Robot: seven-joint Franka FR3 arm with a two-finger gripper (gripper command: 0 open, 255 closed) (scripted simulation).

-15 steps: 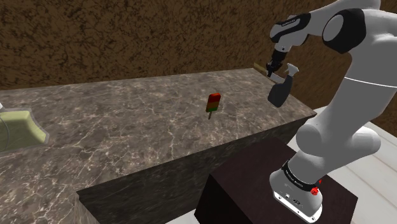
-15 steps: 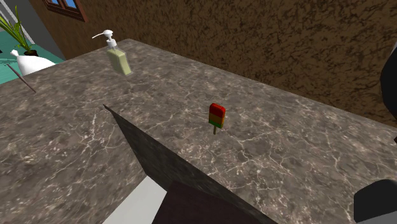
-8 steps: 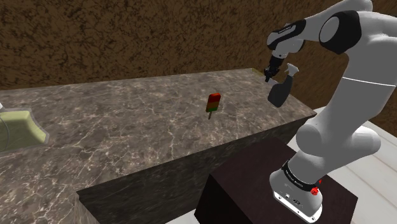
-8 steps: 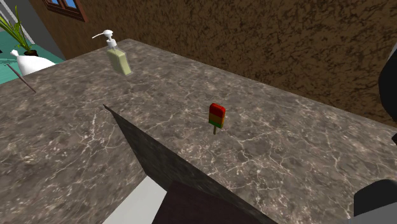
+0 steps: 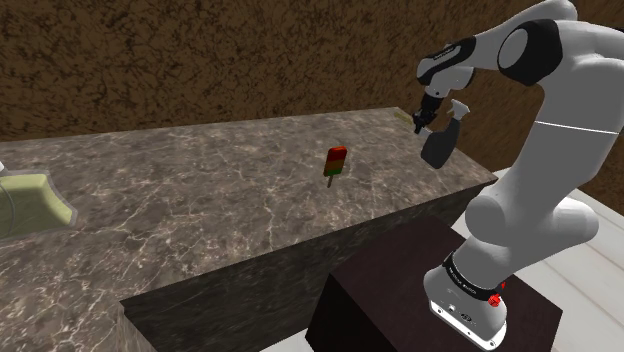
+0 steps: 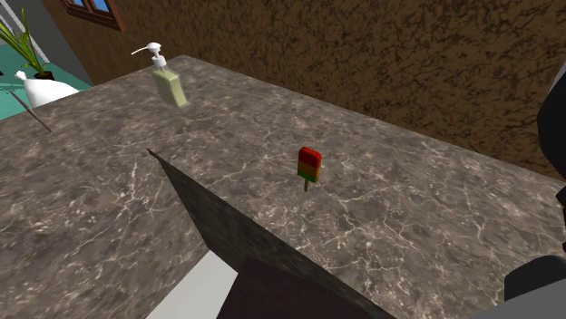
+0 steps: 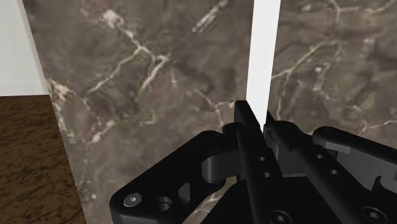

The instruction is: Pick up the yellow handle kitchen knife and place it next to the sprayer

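- The tool (image 7: 257,121) has its two black fingers pressed close on a thin white blade. It is pinching the kitchen knife (image 7: 266,57) at the blade's near end.
- In the wrist view the blade runs straight away from the fingertips over the dark, pale-veined surface (image 5: 200,180). The knife's handle is hidden behind the fingers, but its yellow colour shows faintly in the shoulder view.
- In the shoulder view the tool points down over the far right end of the surface, with the white arm (image 5: 540,130) bent over it from the stand (image 5: 400,290).
- The sprayer (image 5: 440,143) is a dark grey bottle with a pale trigger head. It stands at that same end of the surface, just beside the tool on the shoulder view's right.
- A popsicle (image 5: 336,161) banded red, orange and green stands upright on its stick near the middle of the surface, well apart from the tool.
- In the second exterior view a pale green soap dispenser (image 6: 169,83) with a white pump stands at the far corner of the surface, well apart from the popsicle.
- Beyond that corner sits a green plant (image 6: 18,36) in a dark pot, behind a white object.
- A rough brown wall (image 5: 200,50) runs behind the surface.
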